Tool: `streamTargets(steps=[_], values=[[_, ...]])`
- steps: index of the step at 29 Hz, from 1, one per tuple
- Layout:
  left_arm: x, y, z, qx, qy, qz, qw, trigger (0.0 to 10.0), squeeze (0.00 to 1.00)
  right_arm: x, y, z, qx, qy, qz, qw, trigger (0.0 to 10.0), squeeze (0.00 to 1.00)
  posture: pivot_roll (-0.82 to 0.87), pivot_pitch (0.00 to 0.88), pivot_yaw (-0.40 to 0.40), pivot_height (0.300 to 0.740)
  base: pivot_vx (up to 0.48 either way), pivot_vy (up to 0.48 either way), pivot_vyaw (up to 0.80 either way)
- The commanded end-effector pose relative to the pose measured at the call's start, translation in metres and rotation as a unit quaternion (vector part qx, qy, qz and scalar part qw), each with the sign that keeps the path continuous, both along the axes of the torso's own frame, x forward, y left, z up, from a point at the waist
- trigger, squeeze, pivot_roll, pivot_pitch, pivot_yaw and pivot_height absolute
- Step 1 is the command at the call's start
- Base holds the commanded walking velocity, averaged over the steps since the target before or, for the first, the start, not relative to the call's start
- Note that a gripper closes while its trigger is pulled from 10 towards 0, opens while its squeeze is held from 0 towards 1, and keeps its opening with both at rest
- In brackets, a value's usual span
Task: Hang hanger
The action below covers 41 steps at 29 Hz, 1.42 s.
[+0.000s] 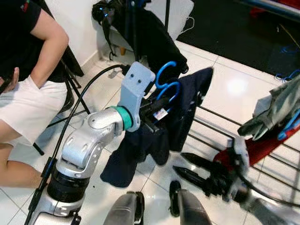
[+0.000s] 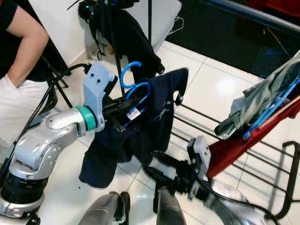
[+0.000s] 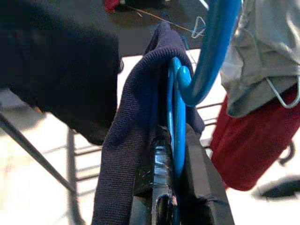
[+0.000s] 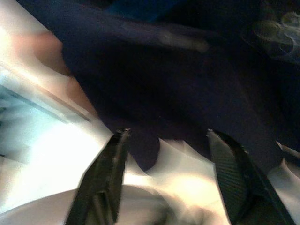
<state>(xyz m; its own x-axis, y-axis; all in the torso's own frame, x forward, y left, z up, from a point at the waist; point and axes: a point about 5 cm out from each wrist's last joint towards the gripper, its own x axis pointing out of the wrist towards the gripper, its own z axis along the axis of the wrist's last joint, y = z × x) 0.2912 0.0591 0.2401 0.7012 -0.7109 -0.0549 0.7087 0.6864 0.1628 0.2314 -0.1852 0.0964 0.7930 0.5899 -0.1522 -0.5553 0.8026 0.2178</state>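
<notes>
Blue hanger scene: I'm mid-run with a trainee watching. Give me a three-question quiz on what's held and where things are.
1. True or false: the left gripper is shut on the blue hanger.
2. What hangs from that hanger? A) navy garment B) white towel C) yellow jacket
3. Fill in: the right gripper is ____ and sits low, below the garment.

Key
1. True: its fingers clamp the hanger, seen close in the left wrist view.
2. A: the navy garment drapes down from it.
3. Open: its two black fingers are spread apart and hold nothing.
</notes>
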Motion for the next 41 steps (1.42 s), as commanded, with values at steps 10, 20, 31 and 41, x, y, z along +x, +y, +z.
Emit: streamTargets(steps=[10,20,31,41], values=[[-0.009,-0.03,0.038,-0.005,-0.073,-0.029,0.997,10.0,0.0,0.044,0.002,0.007,-0.001,-0.039,-0.194,0.98,10.0,0.0,-0.05,0.132,0.094,0.74,0.0,0.0,0.0],[0.038,-0.058,0.043,0.014,-0.069,0.045,0.997,10.0,0.0,0.063,0.024,0.015,0.0,-0.083,-0.198,0.977,10.0,0.0,-0.08,0.109,0.118,0.74,0.0,0.0,0.0],[0.071,-0.073,0.057,-0.01,-0.054,0.085,0.995,10.0,0.0,0.043,0.008,0.014,-0.003,-0.129,-0.306,0.943,10.0,0.0,-0.12,0.123,0.161,0.74,0.0,0.0,0.0],[0.086,-0.079,0.085,-0.094,-0.047,0.099,0.99,10.0,0.0,0.045,-0.002,0.051,-0.075,-0.247,-0.346,0.902,10.0,0.0,-0.17,0.141,0.165,0.74,0.0,0.0,0.0]])
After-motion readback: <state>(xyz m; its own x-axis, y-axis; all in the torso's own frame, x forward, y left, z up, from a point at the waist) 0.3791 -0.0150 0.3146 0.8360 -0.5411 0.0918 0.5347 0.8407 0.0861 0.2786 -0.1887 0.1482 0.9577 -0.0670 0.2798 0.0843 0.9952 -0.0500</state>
